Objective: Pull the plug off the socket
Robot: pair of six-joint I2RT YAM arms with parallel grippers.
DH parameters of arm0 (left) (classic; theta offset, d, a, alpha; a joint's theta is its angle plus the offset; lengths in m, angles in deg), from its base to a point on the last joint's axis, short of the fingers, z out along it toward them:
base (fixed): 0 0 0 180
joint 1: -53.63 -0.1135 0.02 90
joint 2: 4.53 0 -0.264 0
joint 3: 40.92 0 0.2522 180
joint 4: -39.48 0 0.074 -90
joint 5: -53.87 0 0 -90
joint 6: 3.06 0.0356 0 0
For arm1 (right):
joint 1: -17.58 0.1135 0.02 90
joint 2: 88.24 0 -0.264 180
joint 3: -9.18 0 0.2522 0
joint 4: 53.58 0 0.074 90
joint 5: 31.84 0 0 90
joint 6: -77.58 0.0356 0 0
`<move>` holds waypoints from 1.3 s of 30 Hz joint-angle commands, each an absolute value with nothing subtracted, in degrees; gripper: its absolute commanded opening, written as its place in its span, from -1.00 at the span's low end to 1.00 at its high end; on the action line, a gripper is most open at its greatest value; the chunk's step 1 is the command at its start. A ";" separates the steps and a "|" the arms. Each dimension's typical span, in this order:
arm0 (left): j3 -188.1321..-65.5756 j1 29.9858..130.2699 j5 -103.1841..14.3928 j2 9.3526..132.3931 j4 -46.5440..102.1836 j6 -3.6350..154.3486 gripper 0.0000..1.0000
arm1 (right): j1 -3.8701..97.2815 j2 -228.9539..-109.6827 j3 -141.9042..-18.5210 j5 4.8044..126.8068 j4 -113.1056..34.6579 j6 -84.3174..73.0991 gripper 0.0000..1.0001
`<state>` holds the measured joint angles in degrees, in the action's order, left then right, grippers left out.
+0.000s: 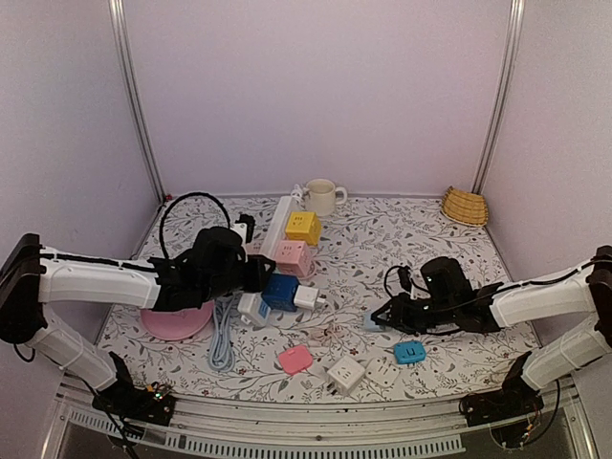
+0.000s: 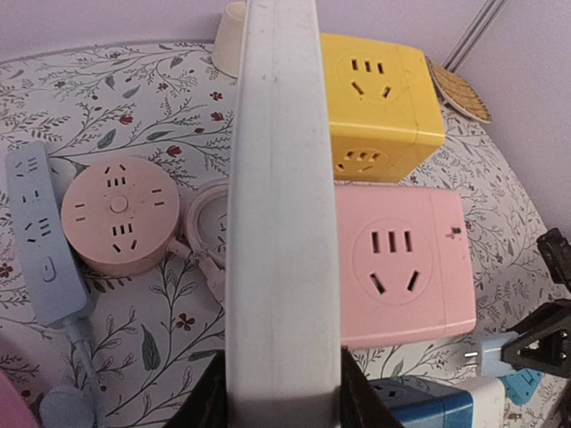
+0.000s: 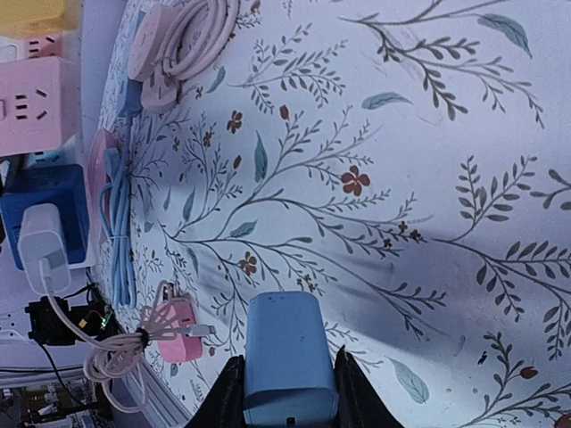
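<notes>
The left gripper is clamped on a long, plain white socket strip, while the right gripper pinches a smooth, pale-blue, round-cornered plug block, well apart from it.

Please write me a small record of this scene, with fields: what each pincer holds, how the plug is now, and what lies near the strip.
left pincer: shut on the white power strip
right pincer: shut on the light blue plug
plug state: metal prongs bare, in no socket, apart from the strip
right of strip: yellow cube socket, pink cube socket
left of strip: round pink socket
far edge of table: mug, basket
</notes>
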<state>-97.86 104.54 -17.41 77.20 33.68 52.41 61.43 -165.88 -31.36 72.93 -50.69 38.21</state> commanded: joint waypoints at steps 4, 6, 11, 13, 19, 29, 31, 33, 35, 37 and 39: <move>-99.20 104.34 -16.41 73.13 44.67 50.83 -1.00 | 64.91 -168.63 -31.20 73.08 -51.52 36.27 -0.59; -99.39 104.28 -16.77 73.42 44.34 50.69 -1.00 | 64.96 -169.02 -30.38 72.89 -51.83 36.35 -0.49; -99.20 104.29 -17.00 73.11 43.91 50.46 -1.00 | 64.95 -168.70 -28.75 72.40 -51.35 36.12 -0.28; -99.20 104.32 -17.48 73.29 44.31 50.32 -1.00 | 65.03 -167.84 -28.50 71.30 -50.36 36.02 -0.18; -99.51 104.27 -18.72 73.71 44.61 50.09 -1.00 | 64.98 -164.92 -30.37 67.85 -44.85 35.20 0.23; -98.72 104.33 -19.45 72.23 45.73 49.50 -1.00 | 65.11 -158.68 -36.31 62.83 -36.71 32.27 0.68; -98.87 104.25 -19.86 72.35 46.17 49.19 -1.00 | 65.68 -158.16 -37.75 62.74 -36.59 31.93 0.70; -99.02 104.27 -20.19 72.45 46.43 48.91 -1.00 | 66.89 -158.08 -39.55 62.82 -36.77 31.59 0.70; -99.15 104.29 -20.50 72.54 46.75 48.81 -1.00 | 68.34 -158.40 -41.31 63.23 -37.90 31.36 0.71; -99.47 104.29 -20.93 72.54 46.84 48.63 -1.00 | 70.09 -159.03 -42.51 64.29 -40.14 31.12 0.71; -99.59 104.29 -21.26 72.54 47.01 48.32 -1.00 | 71.51 -160.13 -43.84 65.15 -42.39 30.72 0.71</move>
<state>-97.29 104.54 -21.00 76.46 33.55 49.77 68.87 -159.13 -40.76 64.14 -38.34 32.28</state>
